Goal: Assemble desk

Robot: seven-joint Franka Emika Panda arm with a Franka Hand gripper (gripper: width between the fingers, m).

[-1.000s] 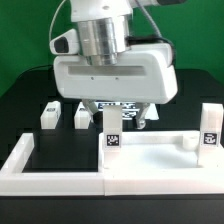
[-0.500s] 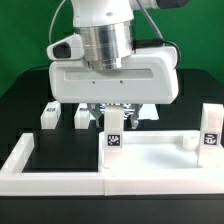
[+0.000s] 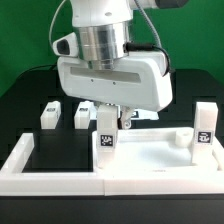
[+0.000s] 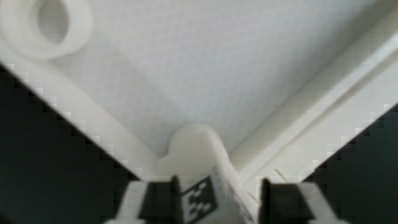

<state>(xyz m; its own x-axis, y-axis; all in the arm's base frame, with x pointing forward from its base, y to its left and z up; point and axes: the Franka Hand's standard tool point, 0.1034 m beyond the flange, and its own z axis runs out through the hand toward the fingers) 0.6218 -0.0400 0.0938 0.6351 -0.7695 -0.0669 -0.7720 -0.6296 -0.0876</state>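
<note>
The white desk panel (image 3: 150, 155) lies flat at the front on the exterior view's right, against the border wall. Two legs stand on its corners: one on the near-left corner (image 3: 105, 138) and one on the right corner (image 3: 205, 125). My gripper (image 3: 110, 121) reaches down from above and is shut on the near-left leg. In the wrist view the tagged leg (image 4: 199, 165) stands between my fingers (image 4: 285, 203), with the panel (image 4: 214, 70) and a round corner socket (image 4: 54, 30) beyond it. Two loose legs (image 3: 50, 115) (image 3: 82, 116) lie on the black table to the left.
A long low white border wall (image 3: 45, 165) runs along the front and turns back at the left. Part of the marker board (image 3: 137, 113) shows behind the gripper. The dark table (image 3: 20, 100) extends to the left.
My gripper has turned and shifted slightly left with the leg in it. The panel and its right leg have shifted a little to the left as well.
</note>
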